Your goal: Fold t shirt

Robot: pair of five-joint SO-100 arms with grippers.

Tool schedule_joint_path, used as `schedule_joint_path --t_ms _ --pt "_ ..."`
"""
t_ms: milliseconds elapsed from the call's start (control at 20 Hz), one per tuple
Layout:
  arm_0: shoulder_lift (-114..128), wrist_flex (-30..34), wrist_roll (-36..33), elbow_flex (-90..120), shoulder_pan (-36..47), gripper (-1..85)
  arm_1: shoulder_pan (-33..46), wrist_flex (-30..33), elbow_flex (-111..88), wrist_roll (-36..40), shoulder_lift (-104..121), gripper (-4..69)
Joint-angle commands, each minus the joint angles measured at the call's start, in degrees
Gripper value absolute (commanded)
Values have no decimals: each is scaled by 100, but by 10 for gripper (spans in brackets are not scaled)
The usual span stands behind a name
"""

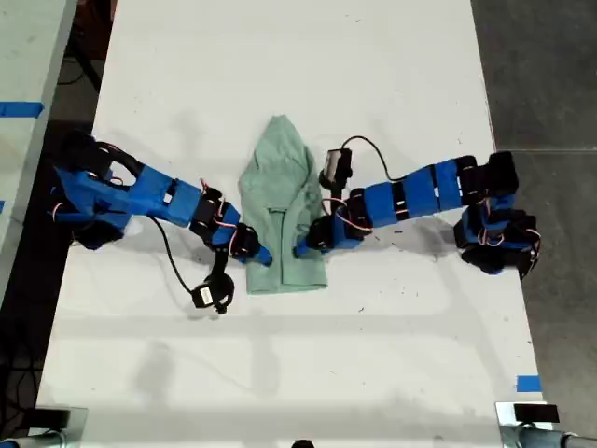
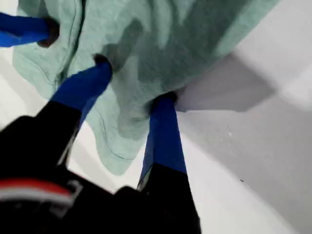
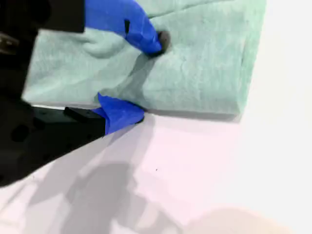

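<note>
Your t shirt [image 1: 283, 210] is light and floppy; both my first gripper [image 2: 131, 80] and my second gripper [image 3: 141, 80] look clamped on opposite side edges, though contact is partly hidden.

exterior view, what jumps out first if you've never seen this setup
The pale mint t shirt lies partly folded at the middle of the white table. Two blue arms reach in from the exterior view's left and right, meeting at the shirt's lower half. Each pincer straddles a cloth edge: my first gripper and my second gripper.
</note>
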State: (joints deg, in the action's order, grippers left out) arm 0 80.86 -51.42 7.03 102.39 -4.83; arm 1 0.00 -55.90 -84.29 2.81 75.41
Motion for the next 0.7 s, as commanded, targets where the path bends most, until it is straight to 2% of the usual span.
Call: schedule_joint_path --t_ms 0,250,450,650 --pt "-686 -650 0 -1020 105 -1 -105 -448 976 123 -378 13" --pt "-896 -1345 -44 -1828 9 -2 -211 -967 1512 79 -457 13" --pt "-571 -2355 -62 -2865 18 -2 -360 -1327 2470 123 -325 13" --pt "97 -3252 -396 -3313 870 -2 466 -1406 2988 510 79 14"
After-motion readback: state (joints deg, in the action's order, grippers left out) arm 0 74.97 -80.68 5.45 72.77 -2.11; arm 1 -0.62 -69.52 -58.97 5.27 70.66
